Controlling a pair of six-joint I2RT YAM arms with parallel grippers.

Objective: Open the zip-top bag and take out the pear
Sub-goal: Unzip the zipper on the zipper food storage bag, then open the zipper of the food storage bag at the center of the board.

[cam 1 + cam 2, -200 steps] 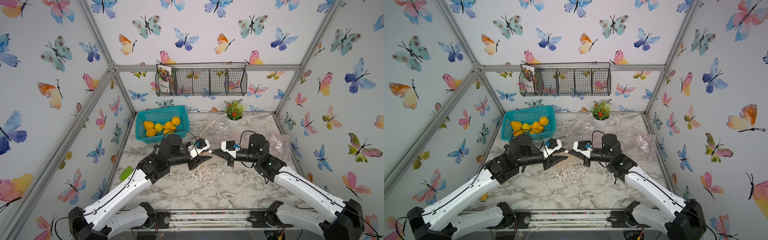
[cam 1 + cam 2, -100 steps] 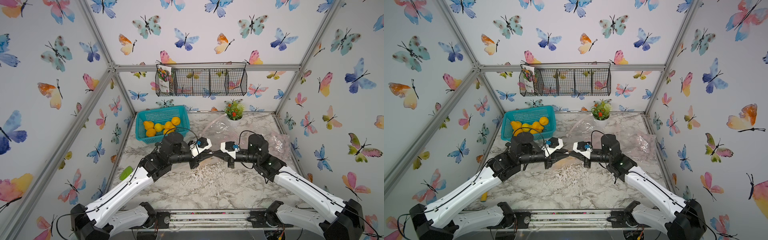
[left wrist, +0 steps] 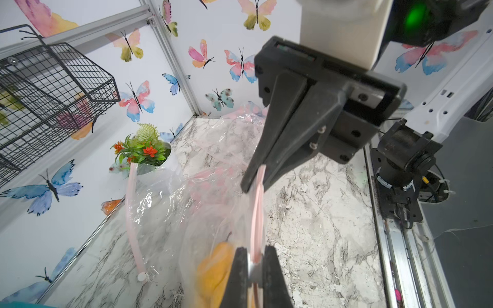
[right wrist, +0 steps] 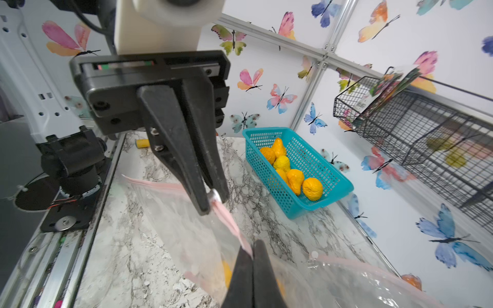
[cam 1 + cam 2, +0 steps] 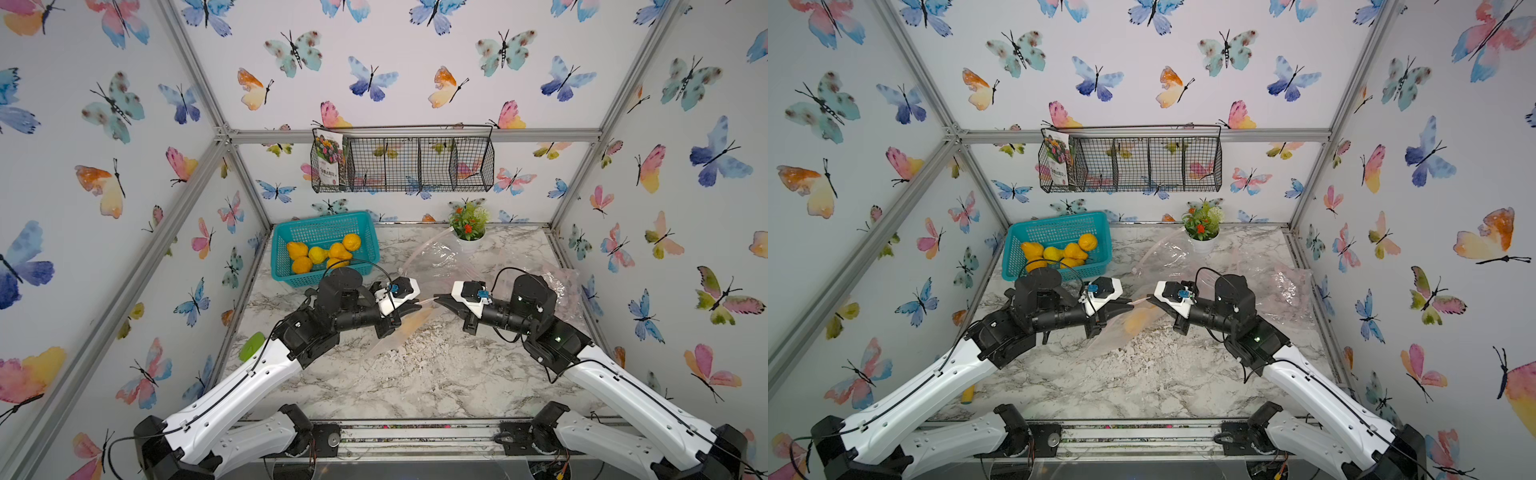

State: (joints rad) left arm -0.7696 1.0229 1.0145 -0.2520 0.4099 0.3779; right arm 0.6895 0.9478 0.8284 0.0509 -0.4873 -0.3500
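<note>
The left pincer (image 5: pixel 415 306) and the right pincer (image 5: pixel 438 297) both pinch the pink zip strip (image 3: pixel 257 210) of the clear plastic bag (image 5: pixel 1111 338); the yellow pear (image 5: pixel 1136 322) hangs inside. A hard pull may slip the thin strip free.

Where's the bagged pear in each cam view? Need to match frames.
Top view: pear mid-table, inside the zip-top bag.
Top view: pear same spot, mid-table.
Left wrist: pear behind plastic, beside the pink zip strip.
Right wrist: pear mostly hidden, an orange patch by the strip.
Shared landmark: the zip strip, in all four.
</note>
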